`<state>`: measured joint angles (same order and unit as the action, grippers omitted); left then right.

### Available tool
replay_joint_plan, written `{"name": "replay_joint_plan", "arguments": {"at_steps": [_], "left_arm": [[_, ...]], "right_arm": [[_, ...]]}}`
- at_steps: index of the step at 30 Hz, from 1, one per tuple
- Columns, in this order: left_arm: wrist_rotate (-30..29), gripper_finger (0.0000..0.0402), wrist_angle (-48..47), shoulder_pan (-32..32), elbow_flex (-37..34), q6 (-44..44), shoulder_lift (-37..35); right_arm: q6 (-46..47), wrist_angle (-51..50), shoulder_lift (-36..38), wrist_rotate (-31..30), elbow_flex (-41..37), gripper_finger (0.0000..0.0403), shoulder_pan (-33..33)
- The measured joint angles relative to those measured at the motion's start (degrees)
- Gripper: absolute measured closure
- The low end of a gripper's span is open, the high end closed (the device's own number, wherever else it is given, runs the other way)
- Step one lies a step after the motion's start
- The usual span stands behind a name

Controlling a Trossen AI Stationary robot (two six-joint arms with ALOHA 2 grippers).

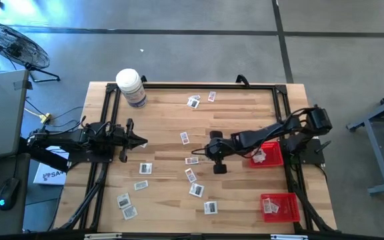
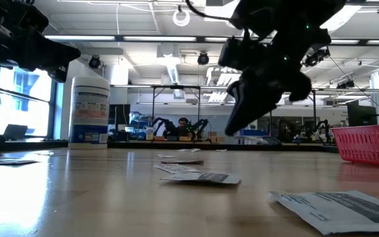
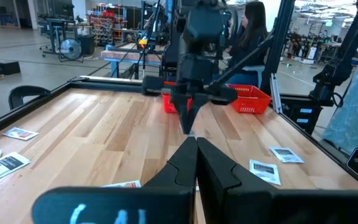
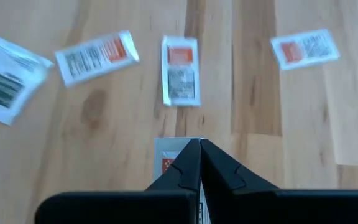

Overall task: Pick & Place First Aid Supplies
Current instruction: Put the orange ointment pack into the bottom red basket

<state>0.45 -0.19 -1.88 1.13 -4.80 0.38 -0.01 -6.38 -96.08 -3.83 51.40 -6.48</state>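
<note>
One packet (image 4: 179, 77) lengthwise ahead of right tool (image 4: 199, 163) (closed).

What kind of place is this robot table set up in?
Probably a robotics lab or workshop: other arm rigs stand behind the wooden table, a person sits at a bench, and a floor fan stands on bare concrete.

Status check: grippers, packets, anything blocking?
Right gripper shut, holding a packet mid-table. Left gripper shut, idle at the left side. Loose packets scattered; some in both red baskets. Bottle far corner, nothing blocking.
</note>
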Motion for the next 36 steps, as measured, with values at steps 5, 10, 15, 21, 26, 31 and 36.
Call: {"name": "replay_joint_plan", "arguments": {"at_steps": [5, 10, 15, 21, 26, 31, 36], "left_arm": [[0.00, 0.0401, 0.02, 0.01, -0.01, -0.01, 0.00], [0.00, 0.0401, 0.00, 0.01, -0.02, 0.00, -0.01], [0.00, 0.0401, 0.00, -0.01, -0.01, -0.02, 0.00], [0.00, 0.0401, 0.01, 0.01, 0.00, 0.00, 0.00], [0.00, 0.0401, 0.00, 0.00, 0.00, -0.01, 0.00], [0.00, 0.0401, 0.00, 0.01, 0.00, -0.02, 0.00], [0.00, 0.0401, 0.00, 0.00, -0.01, -0.01, -0.01]], "right_arm": [[0.06, 0.51, 2.29, 2.21, 0.09, 0.0402, -0.34], [0.82, -0.12, 4.87, 8.32, 0.09, 0.0402, -2.37], [7.96, -4.13, 9.02, 17.18, 0.17, 0.0402, -7.81], [23.98, -14.17, 15.35, 15.97, 0.20, 0.0402, -19.03], [41.79, -22.95, 18.02, 7.55, 0.20, 0.0402, -30.64], [60.83, -32.52, 17.64, 0.40, 0.20, 0.0402, -41.60], [72.25, -37.83, 17.32, -1.96, 0.20, 0.0402, -49.50]]}}
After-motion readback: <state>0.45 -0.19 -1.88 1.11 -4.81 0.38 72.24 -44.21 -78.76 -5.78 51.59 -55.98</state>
